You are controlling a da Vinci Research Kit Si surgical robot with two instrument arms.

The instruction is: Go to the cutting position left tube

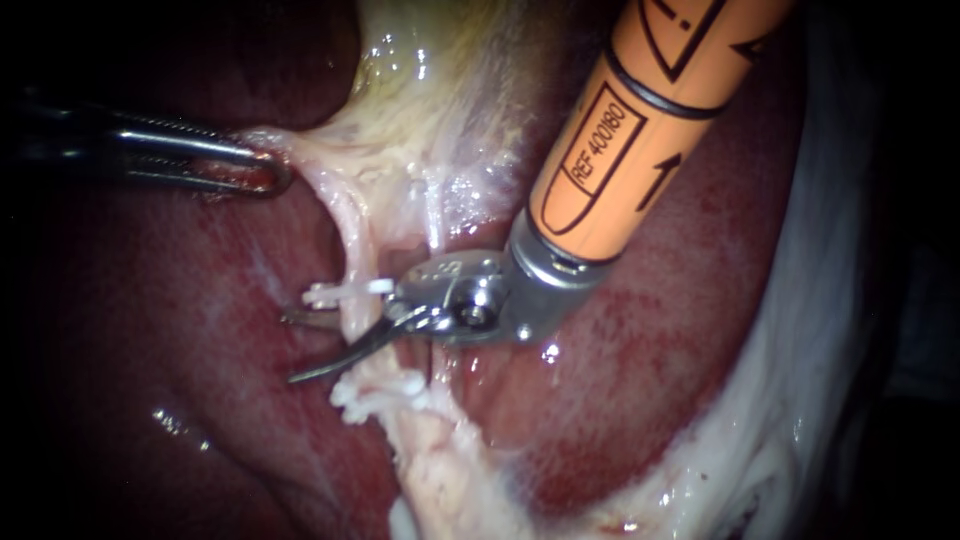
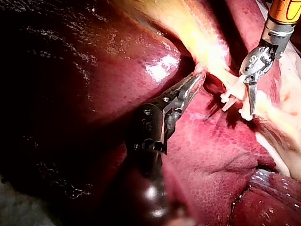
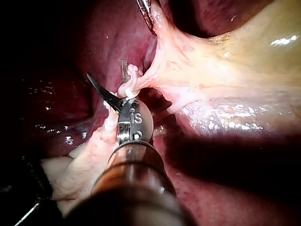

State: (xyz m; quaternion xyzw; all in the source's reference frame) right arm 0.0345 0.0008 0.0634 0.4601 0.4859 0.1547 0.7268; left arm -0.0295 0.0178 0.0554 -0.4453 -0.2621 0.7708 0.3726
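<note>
The left instrument [image 1: 262, 170] is closed on a fold of pale tissue [image 1: 300, 150] at the left of the scene. The fold is held out to the left so that the left tube [image 1: 350, 240] is drawn into a curve and presented across the liver [image 1: 200, 340].

The right instrument [image 1: 305, 345] is brought in from the upper right and is tipped with two curved blades. The blades are spread, and the left tube is placed between them, one blade on its far side and one on its near side. Whether either blade touches the tube cannot be told.

The blades are set in the gap between the upper clip [image 1: 345, 292] and the lower clips [image 1: 378, 392], so that clipped tube is left on both sides of a cut. A second pale strand [image 1: 432, 210] is kept outside the blades, just beside the instrument's wrist.

The cutting position is judged to be reached or nearly so.
</note>
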